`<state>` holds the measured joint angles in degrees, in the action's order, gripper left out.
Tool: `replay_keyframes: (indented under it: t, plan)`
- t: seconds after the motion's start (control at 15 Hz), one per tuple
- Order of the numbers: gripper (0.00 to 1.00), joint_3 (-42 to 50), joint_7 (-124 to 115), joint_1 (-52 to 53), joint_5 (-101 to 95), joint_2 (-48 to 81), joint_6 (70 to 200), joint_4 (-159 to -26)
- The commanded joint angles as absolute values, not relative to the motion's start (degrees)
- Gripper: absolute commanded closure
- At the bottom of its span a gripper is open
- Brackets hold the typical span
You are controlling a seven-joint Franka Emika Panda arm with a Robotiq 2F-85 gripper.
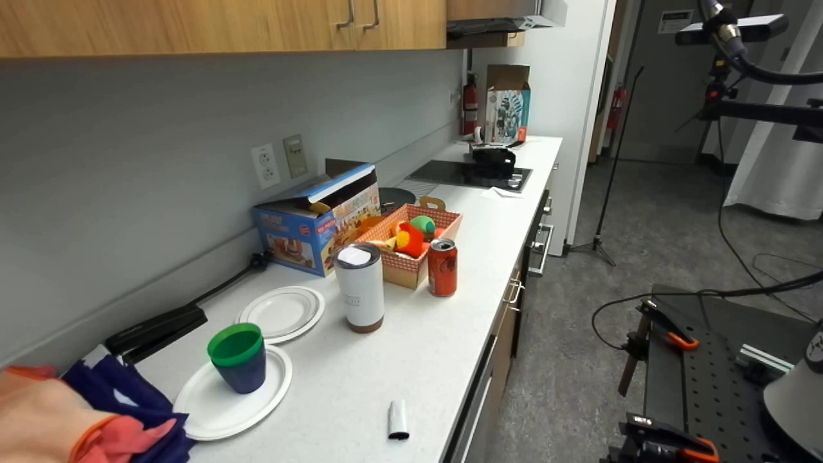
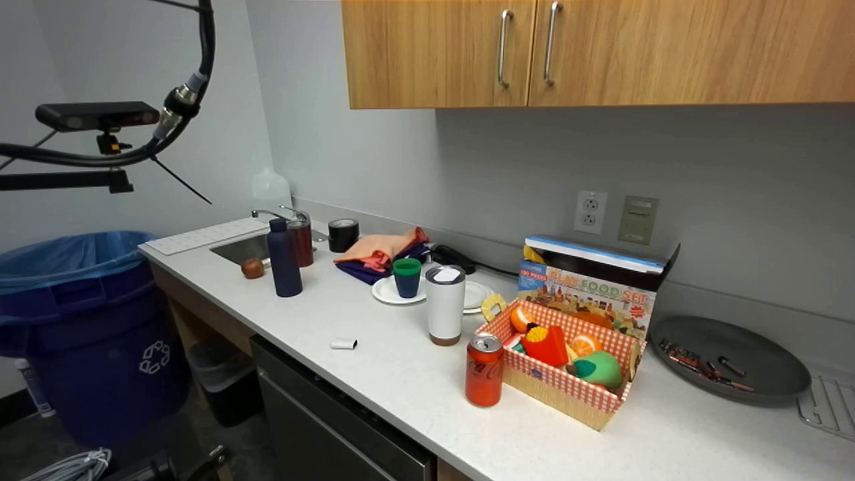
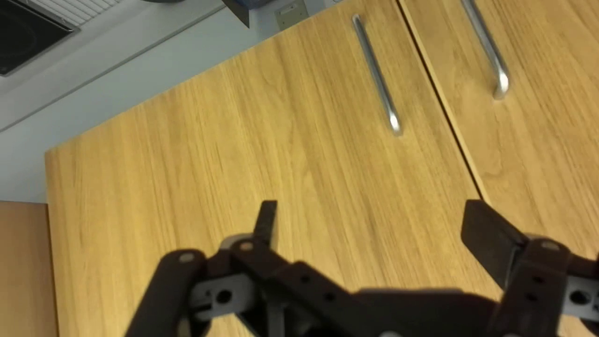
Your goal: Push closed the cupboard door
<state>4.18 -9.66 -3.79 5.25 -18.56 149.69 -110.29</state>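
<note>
Wrist view, left to right: darker brown panel (image 3: 23, 267) at edge. Cupboard door (image 3: 262, 164), big, flat, honey-brown, thin wood lines, looks closed. Gripper (image 3: 369, 227) in front, spread wide. Thin shiny handle (image 3: 377, 77) near door's corner. Neighbor door (image 3: 538, 154) beside it, same wood. Both exterior views: cupboard door hangs high over white counter (image 2: 401, 371), top cut off.

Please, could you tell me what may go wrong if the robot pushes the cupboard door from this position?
The cupboard door looks shut or nearly so, so a hard push might only build up force.
The gripper is spread open, and one fingertip appears near the seam in the wrist view; it may press the neighbouring door instead.
The metal handle stands out from the door and could snag the gripper if it slides that way.
</note>
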Motion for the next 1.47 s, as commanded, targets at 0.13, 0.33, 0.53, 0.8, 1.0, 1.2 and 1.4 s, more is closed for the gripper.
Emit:
replay_keyframes:
  t: [0.13,0.33,0.53,0.8,1.0,1.2,1.4]
  plan:
    - [0.0,3.5,-11.7,-8.1,0.3,-21.8,143.9,-111.4]
    - [0.0,3.6,-10.9,-9.0,-1.6,-25.1,138.6,-113.4]
    - [0.0,3.8,-9.8,-8.6,-1.6,-29.3,132.6,-115.6]
    - [0.0,3.3,-9.7,-8.3,-1.2,-35.4,128.1,-119.6]
    - [0.0,2.8,-10.0,-8.0,-0.6,-39.1,126.1,-122.3]
    - [0.0,3.0,-9.9,-8.1,-0.4,-37.7,126.3,-121.1]
    - [0.0,3.0,-9.9,-8.1,-0.4,-38.1,126.2,-121.6]
